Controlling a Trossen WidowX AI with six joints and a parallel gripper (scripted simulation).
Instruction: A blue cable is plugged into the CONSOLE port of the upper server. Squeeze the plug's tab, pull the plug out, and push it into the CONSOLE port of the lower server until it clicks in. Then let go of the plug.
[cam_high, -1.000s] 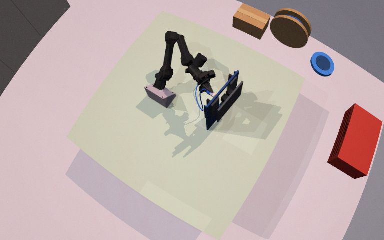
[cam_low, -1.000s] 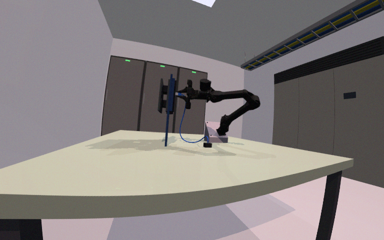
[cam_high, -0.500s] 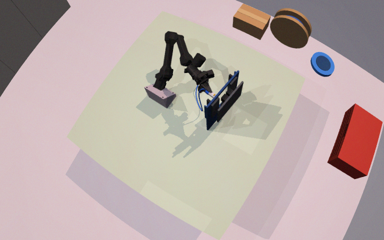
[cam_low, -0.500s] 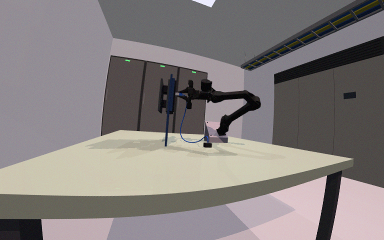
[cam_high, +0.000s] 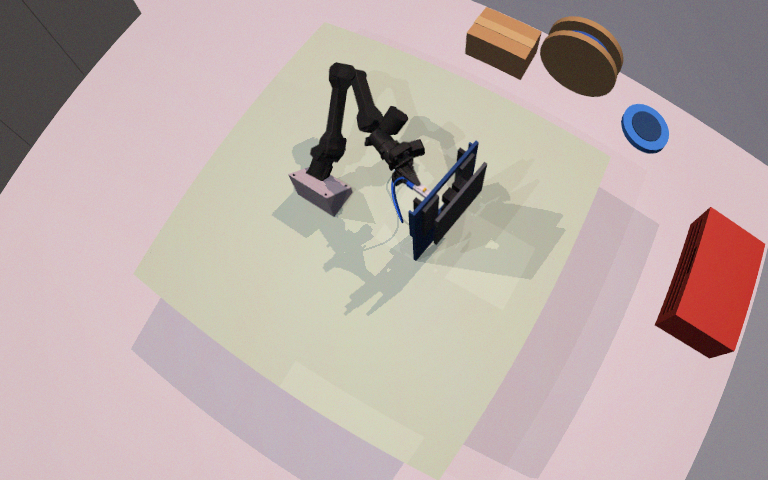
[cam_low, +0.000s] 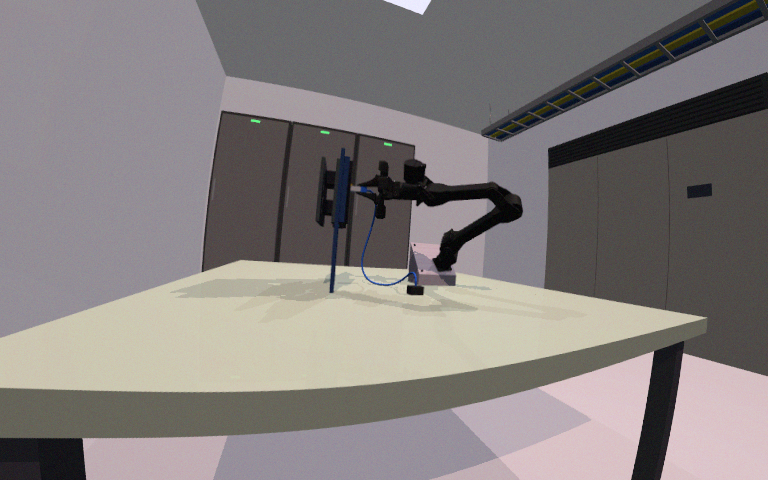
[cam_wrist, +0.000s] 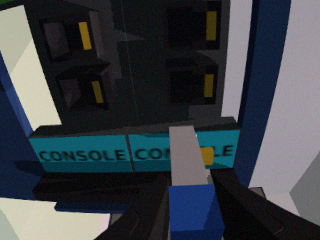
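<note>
One arm (cam_high: 338, 107) (cam_low: 481, 226) stands on one pale base (cam_high: 334, 204) (cam_low: 447, 279) on the bench (cam_high: 317, 316) (cam_low: 362, 356). Its one claw (cam_high: 417, 185) (cam_low: 360, 187) (cam_wrist: 188, 179) is clamped on one plug (cam_high: 419, 190) (cam_low: 357, 188) (cam_wrist: 189, 160), which has a blue rear section and a grey front section. In the exterior view, the claw points left toward one upright blue frame (cam_high: 415, 237) (cam_low: 334, 249) (cam_wrist: 267, 75).

The wrist view shows four dark port openings, two at left and two at right, each with one yellow strip. Below them are two teal CONSOLE labels (cam_wrist: 80, 154) (cam_wrist: 145, 152). The plug overlaps the right label; whether its tip touches the panel cannot be determined. One blue cable (cam_high: 396, 203) (cam_low: 363, 257) curves down from the plug to one black block (cam_low: 415, 290) on the bench.

Three cabinets (cam_low: 243, 192) (cam_low: 314, 198) (cam_low: 382, 198) stand at the far side, each with one green light. At the right of the top view are one carton (cam_high: 498, 45), one blue disc (cam_high: 626, 133) and one red box (cam_high: 722, 277).
</note>
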